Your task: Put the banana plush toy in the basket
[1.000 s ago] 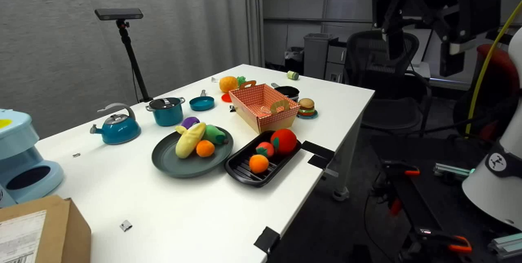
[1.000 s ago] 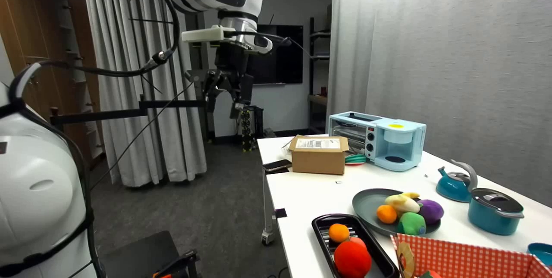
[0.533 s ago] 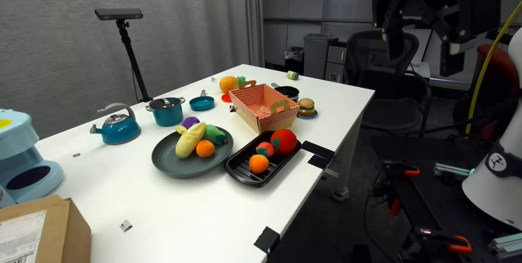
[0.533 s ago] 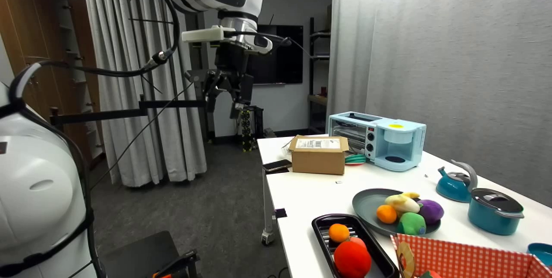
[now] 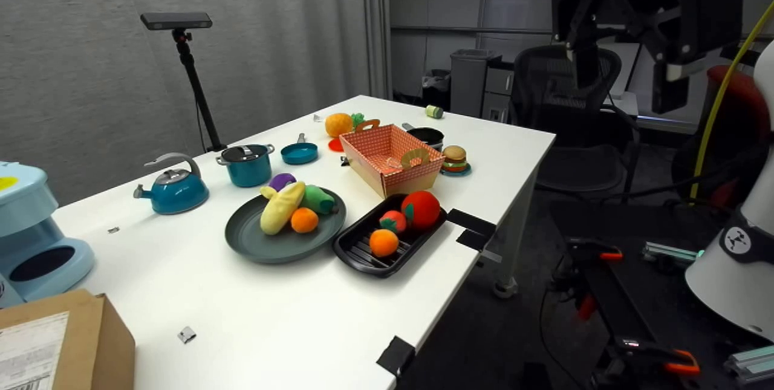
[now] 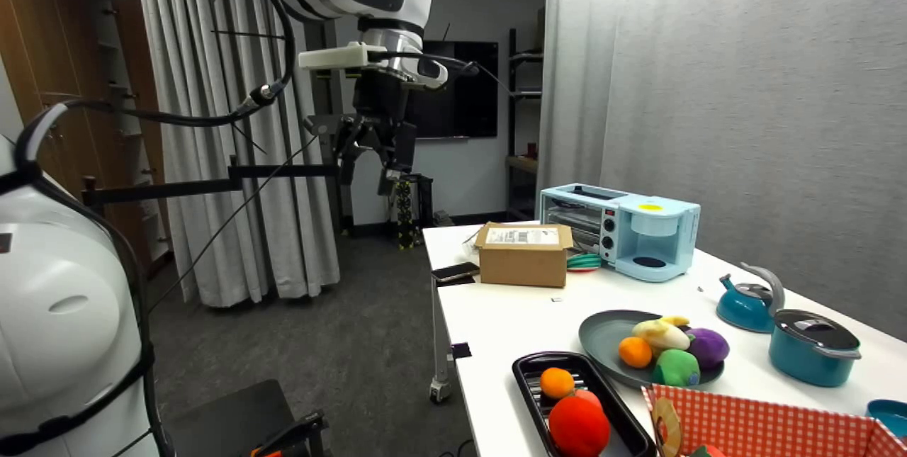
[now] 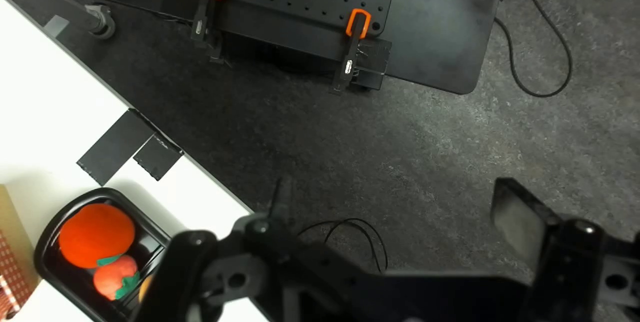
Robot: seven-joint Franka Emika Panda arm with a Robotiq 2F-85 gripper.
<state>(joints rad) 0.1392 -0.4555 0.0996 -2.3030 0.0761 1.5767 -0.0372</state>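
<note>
Looking along the bench (image 5: pixel 242 293) from opposite ends in both exterior views, sharing the plate (image 5: pixel 284 248); in wrist view, staring basically straight down at floor (image 7: pixel 360 152).

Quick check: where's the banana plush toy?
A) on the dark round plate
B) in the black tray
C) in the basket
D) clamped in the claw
A: both exterior views show the banana plush toy on the dark round plate, with an orange ball beside it, while the claw hangs open with nothing between its fingers.
</note>
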